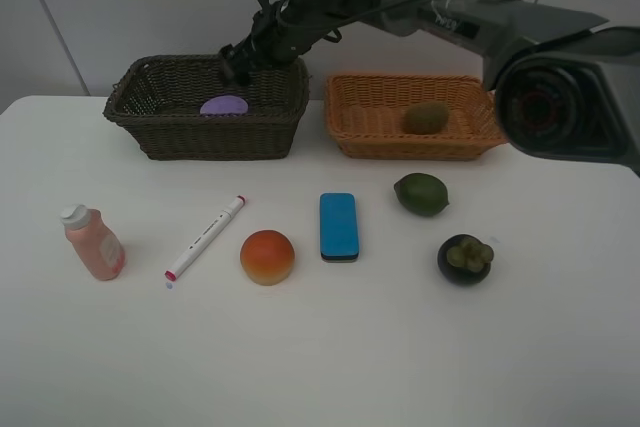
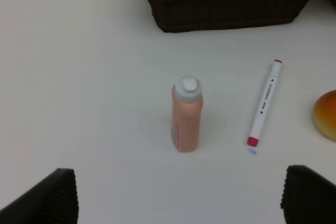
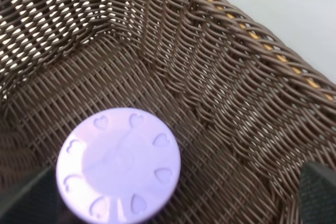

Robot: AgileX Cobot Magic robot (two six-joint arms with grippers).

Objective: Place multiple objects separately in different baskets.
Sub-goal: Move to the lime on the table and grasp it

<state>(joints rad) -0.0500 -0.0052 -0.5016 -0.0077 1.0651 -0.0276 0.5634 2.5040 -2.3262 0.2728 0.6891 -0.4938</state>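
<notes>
The purple-lidded jar [image 1: 224, 105] stands inside the dark brown basket [image 1: 150, 107]. My right gripper [image 1: 238, 62] reaches across and hangs over that basket. In the right wrist view it [image 3: 168, 205] is open, with the jar's lid [image 3: 118, 163] below, free of both fingers. The kiwi [image 1: 425, 117] lies in the light orange basket [image 1: 350, 117]. On the table lie the pink bottle [image 1: 93, 242], white marker [image 1: 205, 237], orange-red fruit [image 1: 267, 256], blue eraser [image 1: 338, 226], lime [image 1: 420, 193] and mangosteen [image 1: 465, 258]. My left gripper [image 2: 176, 198] is open above the table, short of the bottle [image 2: 186, 116].
Both baskets stand side by side at the back of the white table [image 1: 330, 347]. The right arm [image 1: 470, 17] stretches over the orange basket from the right. In the left wrist view the marker [image 2: 265, 103] lies beside the bottle, with the fruit [image 2: 326, 115] at the picture's edge.
</notes>
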